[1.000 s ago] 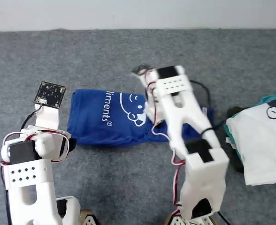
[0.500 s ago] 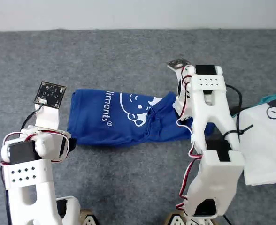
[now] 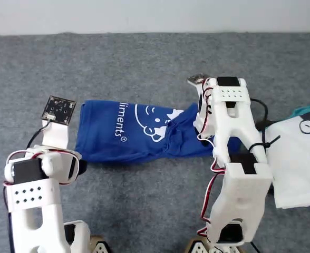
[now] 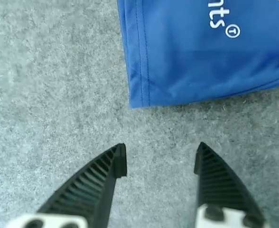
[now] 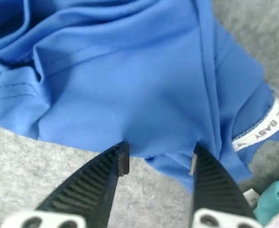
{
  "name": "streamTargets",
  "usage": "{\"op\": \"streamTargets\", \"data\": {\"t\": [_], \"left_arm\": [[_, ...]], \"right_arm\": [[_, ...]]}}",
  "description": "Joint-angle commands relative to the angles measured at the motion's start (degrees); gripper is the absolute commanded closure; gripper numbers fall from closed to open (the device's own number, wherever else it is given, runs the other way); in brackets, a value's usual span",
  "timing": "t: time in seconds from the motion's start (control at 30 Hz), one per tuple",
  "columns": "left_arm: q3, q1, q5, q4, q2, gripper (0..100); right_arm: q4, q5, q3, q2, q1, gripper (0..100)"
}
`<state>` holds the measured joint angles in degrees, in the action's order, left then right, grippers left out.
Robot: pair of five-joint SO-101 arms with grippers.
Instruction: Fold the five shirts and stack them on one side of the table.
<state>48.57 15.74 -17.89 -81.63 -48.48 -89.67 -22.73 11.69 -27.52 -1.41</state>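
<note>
The worktop (image 3: 118, 63) is showing a grey, matt, fuzzy covering like felt or short carpet, with loose fibres standing up. The blue shirt (image 3: 128, 132) is lying as soft, smooth knit cloth with a faint sheen and stitched hems, and a white woven label (image 5: 260, 128) is sticking out at one edge. The white shirt (image 3: 297, 163) is looking like matt cloth. The left claw (image 4: 161, 159) and right claw (image 5: 159, 159) are showing matt black plastic with ribbed inner faces. The left arm (image 3: 34, 195) and right arm (image 3: 239, 179) are wearing smooth white plastic shells.
</note>
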Motion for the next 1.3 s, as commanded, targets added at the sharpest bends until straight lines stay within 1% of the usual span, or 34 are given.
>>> {"op": "streamTargets", "data": {"t": [0.0, 0.4, 0.6, 0.87, 0.93, 1.03, 1.1, 1.17, 1.27], "left_arm": [[0.3, -0.1, -0.1, 0.8, -1.1, 77], [0.5, 0.0, -0.1, 0.7, -1.1, 77], [0.5, 0.0, -0.1, 0.7, -1.1, 77], [0.5, 0.0, -0.1, 0.7, -1.1, 77], [0.5, 0.0, -0.1, 0.7, -1.1, 77], [0.5, 0.0, -0.1, 0.7, -1.1, 77], [0.5, 0.0, -0.2, 0.7, -1.1, 77], [0.5, 0.0, -0.2, 0.7, -1.1, 77], [0.5, 0.0, -0.2, 0.7, -1.1, 77]], "right_arm": [[-1.1, -0.4, 0.2, 4.9, 0.8, 78.6], [-0.5, -0.8, 0.3, 9.3, 6.5, 78.6], [2.0, -0.4, 0.2, 5.9, 5.8, 78.6], [2.6, -0.4, 0.1, 4.0, 4.5, 78.8], [3.4, -0.4, -0.4, 4.0, 5.0, 81.2], [4.1, -0.4, -0.8, 4.0, 4.6, 88.3], [5.1, -0.4, -1.0, 3.6, 4.6, 91.0], [5.7, -0.4, -1.0, 2.3, 5.1, 89.9], [5.8, -0.4, -1.0, -0.3, 5.1, 85.4]]}}
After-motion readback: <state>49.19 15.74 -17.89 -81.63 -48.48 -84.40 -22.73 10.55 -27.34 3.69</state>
